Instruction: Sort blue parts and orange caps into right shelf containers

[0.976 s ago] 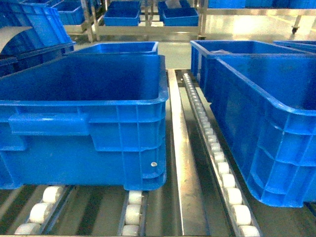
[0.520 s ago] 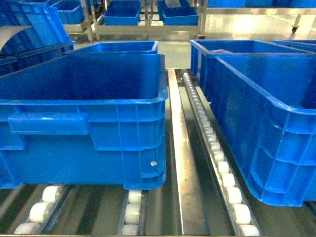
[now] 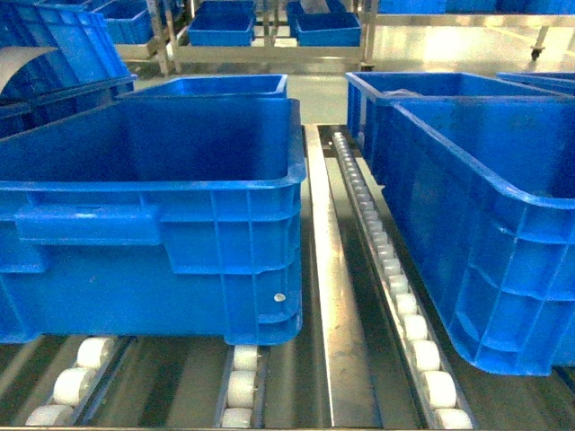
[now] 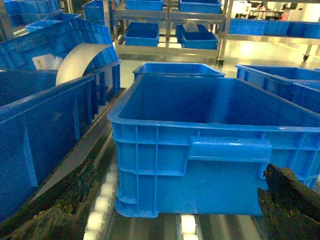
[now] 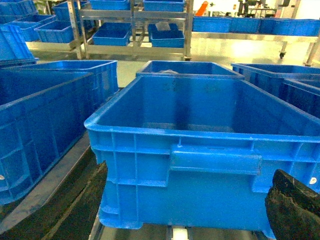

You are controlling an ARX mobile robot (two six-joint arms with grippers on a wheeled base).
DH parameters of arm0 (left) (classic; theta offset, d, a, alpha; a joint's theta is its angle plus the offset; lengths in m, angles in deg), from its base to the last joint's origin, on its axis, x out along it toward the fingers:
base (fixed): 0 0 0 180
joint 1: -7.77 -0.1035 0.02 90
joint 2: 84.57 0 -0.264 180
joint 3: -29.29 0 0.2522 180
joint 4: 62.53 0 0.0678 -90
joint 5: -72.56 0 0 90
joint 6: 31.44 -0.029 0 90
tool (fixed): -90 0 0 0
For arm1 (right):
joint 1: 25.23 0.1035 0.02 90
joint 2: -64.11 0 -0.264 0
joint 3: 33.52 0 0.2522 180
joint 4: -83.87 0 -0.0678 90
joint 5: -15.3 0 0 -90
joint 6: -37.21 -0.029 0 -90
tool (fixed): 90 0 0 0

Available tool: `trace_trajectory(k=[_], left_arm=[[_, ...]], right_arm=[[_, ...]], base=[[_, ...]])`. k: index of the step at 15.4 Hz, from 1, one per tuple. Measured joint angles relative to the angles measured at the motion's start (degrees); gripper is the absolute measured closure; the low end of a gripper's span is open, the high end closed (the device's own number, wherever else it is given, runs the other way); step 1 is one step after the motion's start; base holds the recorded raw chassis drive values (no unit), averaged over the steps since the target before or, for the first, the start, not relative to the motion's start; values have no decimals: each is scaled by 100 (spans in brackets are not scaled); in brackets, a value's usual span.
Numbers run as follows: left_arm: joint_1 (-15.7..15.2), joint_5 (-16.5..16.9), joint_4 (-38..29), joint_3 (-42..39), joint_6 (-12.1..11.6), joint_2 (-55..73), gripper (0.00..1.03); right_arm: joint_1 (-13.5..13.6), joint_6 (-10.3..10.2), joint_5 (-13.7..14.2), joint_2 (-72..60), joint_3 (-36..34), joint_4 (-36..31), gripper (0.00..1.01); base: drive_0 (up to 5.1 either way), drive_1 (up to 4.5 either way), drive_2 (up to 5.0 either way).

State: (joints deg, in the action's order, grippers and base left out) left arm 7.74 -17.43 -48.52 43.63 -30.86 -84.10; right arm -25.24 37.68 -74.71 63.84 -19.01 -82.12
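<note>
On the roller conveyor (image 3: 422, 355), two deep blue crates sit side by side, separated by a steel rail (image 3: 328, 296). The left crate (image 3: 162, 242) stands square to the head camera, its handle ledge facing forward; the right crate (image 3: 490, 224) sits just beyond the rail, with a further crate (image 3: 404, 90) directly behind it. No blue parts or orange caps can be made out inside them. Left gripper (image 4: 287, 202): only dark finger edges appear at the frame's lower corners, but it is open. Right gripper (image 5: 292, 207): likewise partly visible, spread wide around the crate view; state open.
</note>
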Motion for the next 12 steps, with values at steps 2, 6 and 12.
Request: trace_trajectory(k=[2, 6, 12], left_arm=[[0, -2, 0, 0, 0, 0, 5], [0, -2, 0, 0, 0, 0, 5], [0, -2, 0, 0, 0, 0, 5]], right_arm=[[0, -2, 0, 0, 0, 0, 3], [0, -2, 0, 0, 0, 0, 3], [0, -2, 0, 0, 0, 0, 3]], base=[[0, 0, 0], [0, 0, 0], [0, 0, 0]])
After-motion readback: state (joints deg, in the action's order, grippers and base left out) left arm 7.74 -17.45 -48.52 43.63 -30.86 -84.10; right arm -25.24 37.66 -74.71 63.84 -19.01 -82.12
